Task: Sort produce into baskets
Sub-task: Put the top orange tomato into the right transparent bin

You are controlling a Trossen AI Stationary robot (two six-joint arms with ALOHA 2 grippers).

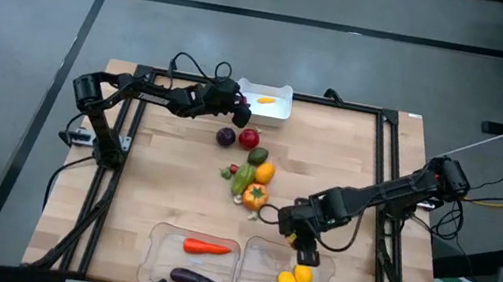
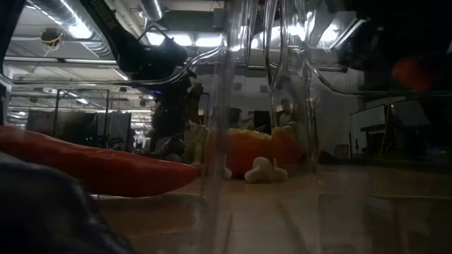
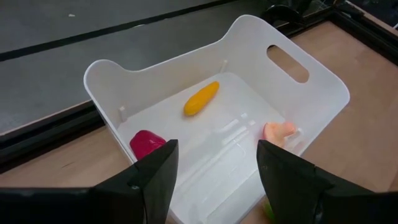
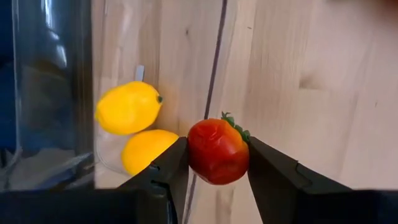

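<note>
My right gripper (image 4: 214,163) is shut on a small red fruit with a green cap (image 4: 217,151), hanging over the far rim of the right clear basket (image 1: 259,254), which holds two yellow lemons (image 4: 129,107). The left clear basket (image 1: 157,248) holds an orange carrot (image 1: 206,248) and a purple eggplant (image 1: 197,280). My left gripper (image 3: 214,149) stands open over the white bin (image 3: 311,99) at the far edge, with nothing between its fingers. The bin holds a yellow piece (image 3: 201,99), a red piece (image 3: 147,143) and a pale orange piece (image 3: 278,132). More produce (image 1: 252,171) lies mid-table. My right gripper pinches the red fruit by its two opposite sides (image 4: 194,155) between the two fingers, which point steeply down from above. The fruit is lifted clear of the table, its green cap (image 4: 235,126) turned sideways, away from the lemons.
The loose pile mid-table includes a purple fruit (image 1: 225,137), a red apple (image 1: 249,139), green pieces (image 1: 246,176) and an orange pepper (image 1: 255,197). A black frame (image 1: 383,172) runs around the wooden table. Bare wood lies left of the pile.
</note>
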